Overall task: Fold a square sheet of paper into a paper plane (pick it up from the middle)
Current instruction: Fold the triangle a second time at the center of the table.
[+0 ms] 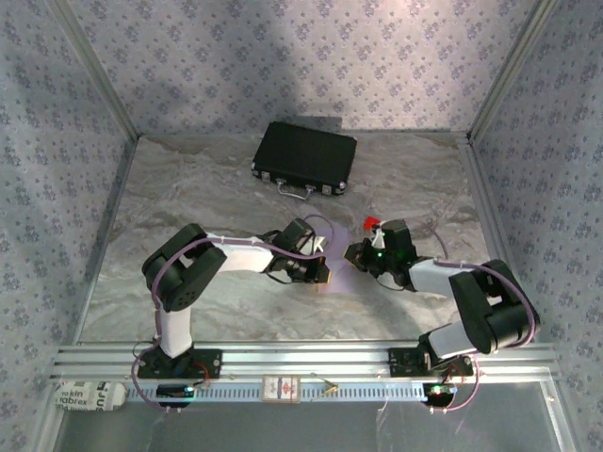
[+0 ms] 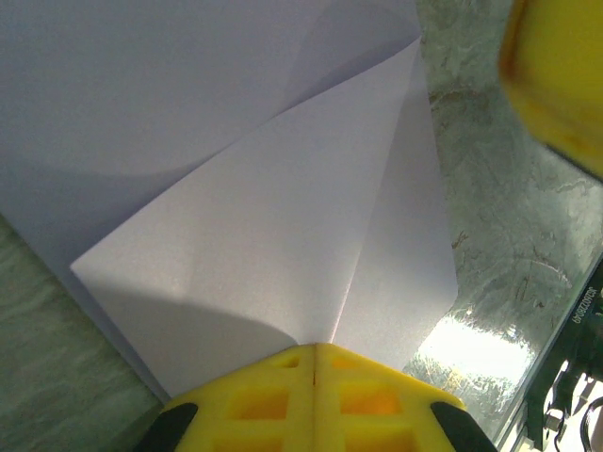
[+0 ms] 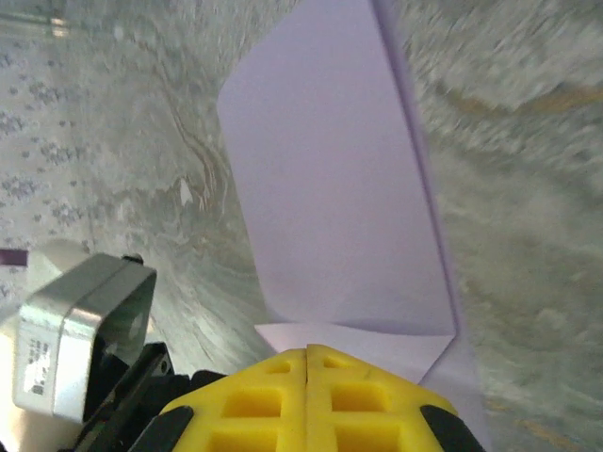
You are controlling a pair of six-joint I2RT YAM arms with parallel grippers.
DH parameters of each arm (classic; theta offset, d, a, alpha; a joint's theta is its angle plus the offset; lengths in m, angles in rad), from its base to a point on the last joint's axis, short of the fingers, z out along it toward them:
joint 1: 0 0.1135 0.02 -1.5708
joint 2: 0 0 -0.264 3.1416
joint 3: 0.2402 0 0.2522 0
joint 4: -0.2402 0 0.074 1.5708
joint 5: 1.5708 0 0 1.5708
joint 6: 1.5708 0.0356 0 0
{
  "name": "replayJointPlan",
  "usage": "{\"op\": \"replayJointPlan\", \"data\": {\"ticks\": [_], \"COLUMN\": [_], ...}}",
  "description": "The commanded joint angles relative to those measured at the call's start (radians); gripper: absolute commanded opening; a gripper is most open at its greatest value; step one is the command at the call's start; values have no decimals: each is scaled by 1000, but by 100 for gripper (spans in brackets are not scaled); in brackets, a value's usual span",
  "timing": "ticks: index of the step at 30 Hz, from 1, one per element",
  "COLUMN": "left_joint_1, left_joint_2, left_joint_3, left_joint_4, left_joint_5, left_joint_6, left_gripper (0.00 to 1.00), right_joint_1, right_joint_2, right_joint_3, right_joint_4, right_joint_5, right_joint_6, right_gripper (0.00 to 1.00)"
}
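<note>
Sheet of paper (image 2: pixel 283 226) sits mid-desk, slightly near, right between the tips of the two arms. It's already part-folded. Two flaps meet on a crease that starts at the left fingers (image 2: pixel 254 405) and runs away from them to a sharp point.

From the right wrist it reads as a long narrow panel running straight ahead of the right fingers (image 3: pixel 363 405), with a short folded lip just in front of the tips. My read is that the long axis lies roughly across the line between the arms. Neither arm is nearer, since both are at the paper's edge.

Both finger pairs are clenched, seams fully closed, tips at the paper. Can't tell whether they pinch it or just press it flat.

The paper is thin, matte, pale lilac and unmarked, with crisp creases. The far part looks slightly lifted, with a curved shadow under it. The fingers are yellow plastic with moulded pockets. The desk (image 1: pixel 188 207) is marbled grey, glossy where glare hits.

Black case (image 1: pixel 304 158) is far, well apart from the paper. Small red block (image 1: pixel 371 223) is just beyond the right wrist, off the paper.
</note>
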Motion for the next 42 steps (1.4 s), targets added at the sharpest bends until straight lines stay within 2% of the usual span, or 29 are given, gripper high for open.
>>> {"op": "replayJointPlan", "data": {"ticks": [1,8,16,27,33,42], "left_joint_1": [1,3,16,16,15,18], "left_joint_2": [18,-7,-66,22,63,47], "left_joint_3": [-32,3,21,114,101,18], "left_joint_4": [-133,-148,-56,-26,-79,-124], "left_joint_5": [-35,-20,37,83,51,13], "left_joint_6": [3,-1,-85,-113,-97,-32], "left_gripper": [6,8,12,13,13,9], "right_joint_1": [6,-13,-12,-10,-8,-3], "right_joint_2": [65,164,134,134,134,86], "right_joint_3": [13,-21,-37,-40,-38,-7], "right_joint_4": [-8,12,-7,0,4,7], "right_joint_5": [0,7,35,36,35,7], "right_joint_6": [-19,-5,-5,1,5,-1], "right_gripper": [1,0,0,0,0,0]}}
